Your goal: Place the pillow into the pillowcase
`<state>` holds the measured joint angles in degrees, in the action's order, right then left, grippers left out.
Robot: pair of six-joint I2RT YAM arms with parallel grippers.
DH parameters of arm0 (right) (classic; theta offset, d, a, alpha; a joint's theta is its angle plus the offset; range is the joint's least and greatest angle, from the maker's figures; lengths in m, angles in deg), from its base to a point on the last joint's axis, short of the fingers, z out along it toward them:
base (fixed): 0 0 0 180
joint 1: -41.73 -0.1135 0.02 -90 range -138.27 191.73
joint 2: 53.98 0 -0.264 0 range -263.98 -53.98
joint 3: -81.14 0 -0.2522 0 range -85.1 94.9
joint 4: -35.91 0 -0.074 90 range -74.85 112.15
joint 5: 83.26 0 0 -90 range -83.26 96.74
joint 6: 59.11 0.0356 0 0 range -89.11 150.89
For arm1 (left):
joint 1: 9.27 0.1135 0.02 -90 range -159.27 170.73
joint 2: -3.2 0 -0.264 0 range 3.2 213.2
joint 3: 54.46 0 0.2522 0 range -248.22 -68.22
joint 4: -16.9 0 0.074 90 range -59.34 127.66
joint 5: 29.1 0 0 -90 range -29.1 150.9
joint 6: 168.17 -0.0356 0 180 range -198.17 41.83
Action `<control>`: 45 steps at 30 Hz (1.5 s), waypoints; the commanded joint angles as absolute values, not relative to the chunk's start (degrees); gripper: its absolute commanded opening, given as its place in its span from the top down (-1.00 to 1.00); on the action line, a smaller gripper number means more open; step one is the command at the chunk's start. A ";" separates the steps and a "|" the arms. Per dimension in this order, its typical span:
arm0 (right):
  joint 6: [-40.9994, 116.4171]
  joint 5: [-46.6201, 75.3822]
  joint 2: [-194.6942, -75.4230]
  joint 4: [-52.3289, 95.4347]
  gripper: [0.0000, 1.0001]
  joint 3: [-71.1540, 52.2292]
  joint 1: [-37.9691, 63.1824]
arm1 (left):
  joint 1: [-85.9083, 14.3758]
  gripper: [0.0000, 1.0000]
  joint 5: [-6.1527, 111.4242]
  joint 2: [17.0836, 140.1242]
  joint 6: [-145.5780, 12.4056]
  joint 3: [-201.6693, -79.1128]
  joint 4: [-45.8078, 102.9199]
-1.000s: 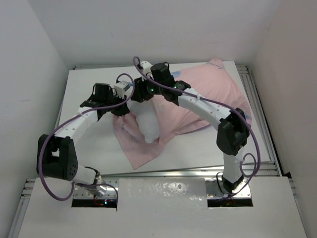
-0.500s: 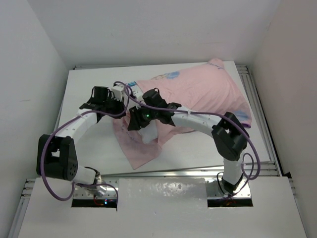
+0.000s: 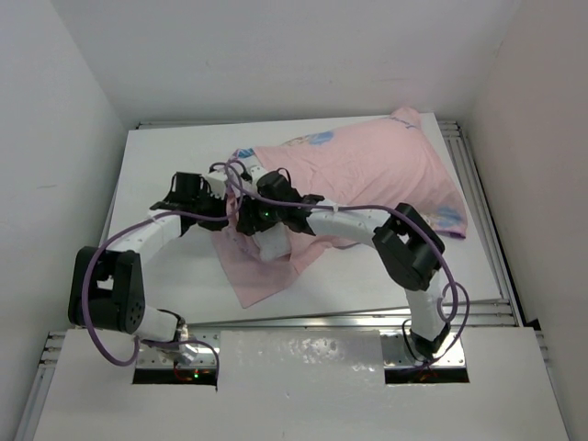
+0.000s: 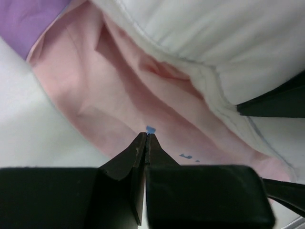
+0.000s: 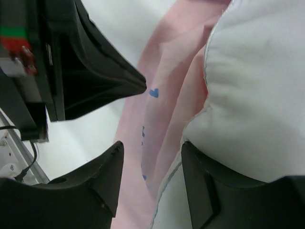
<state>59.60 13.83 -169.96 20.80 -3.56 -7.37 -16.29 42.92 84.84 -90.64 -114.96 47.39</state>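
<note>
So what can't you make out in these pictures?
Top view: the arms hide the pillowcase mouth, and its cloth hides how far the pillow is in.
Left wrist view: the shut left hand hides with its own fingers whether it pinches cloth.
Right wrist view: the frame edge cuts off the pillow past the open right hand.

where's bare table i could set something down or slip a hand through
Bare table runs along the left edge, outside the left arm, up to the far-left corner. A narrower strip lies between the pillowcase flap and the near edge. Crowded: the middle, where the left gripper and right gripper meet at the pillow.
</note>
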 commanded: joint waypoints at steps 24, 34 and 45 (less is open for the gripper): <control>59.90 13.16 -162.17 29.27 -0.03 -11.71 -6.61 | -22.80 0.43 42.79 93.82 -78.61 -122.19 43.13; 60.07 13.95 -161.82 30.41 -0.05 -12.41 -6.61 | -23.06 -0.17 43.76 97.06 -75.09 -121.83 41.47; 60.51 15.88 -161.47 32.25 -0.06 -12.85 -6.61 | -24.82 0.34 45.08 104.53 -72.46 -122.45 37.61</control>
